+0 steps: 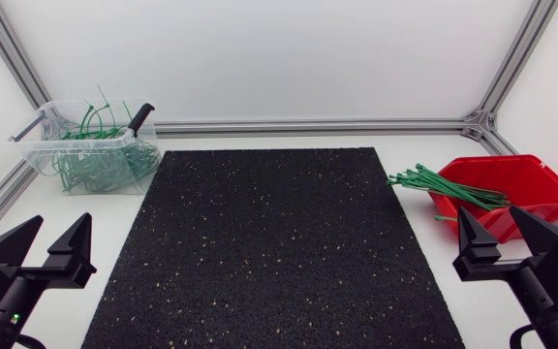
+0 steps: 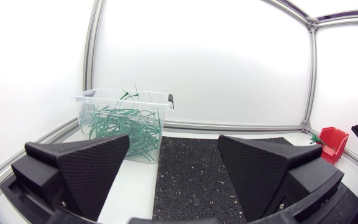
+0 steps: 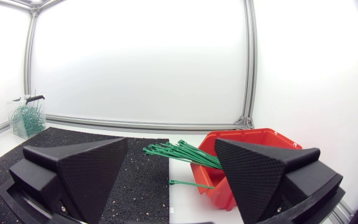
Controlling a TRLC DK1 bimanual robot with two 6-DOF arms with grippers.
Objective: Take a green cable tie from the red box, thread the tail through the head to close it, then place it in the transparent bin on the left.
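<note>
The red box (image 1: 510, 192) sits at the table's right side with a bundle of green cable ties (image 1: 444, 184) sticking out over its left rim toward the mat. One loose tie (image 3: 190, 183) lies on the table beside the box. My right gripper (image 1: 504, 236) stands open just in front of the box, nothing between its fingers; in the right wrist view the red box (image 3: 250, 158) and ties (image 3: 182, 152) lie ahead of it. The transparent bin (image 1: 90, 145) at the far left holds several closed green ties. My left gripper (image 1: 42, 244) is open and empty, near the front left, with the bin (image 2: 124, 124) ahead of it.
A black speckled mat (image 1: 274, 242) covers the middle of the table. The bin has black latch handles (image 1: 140, 118) on its rim. Aluminium frame rails (image 1: 308, 126) run along the back and side edges of the table.
</note>
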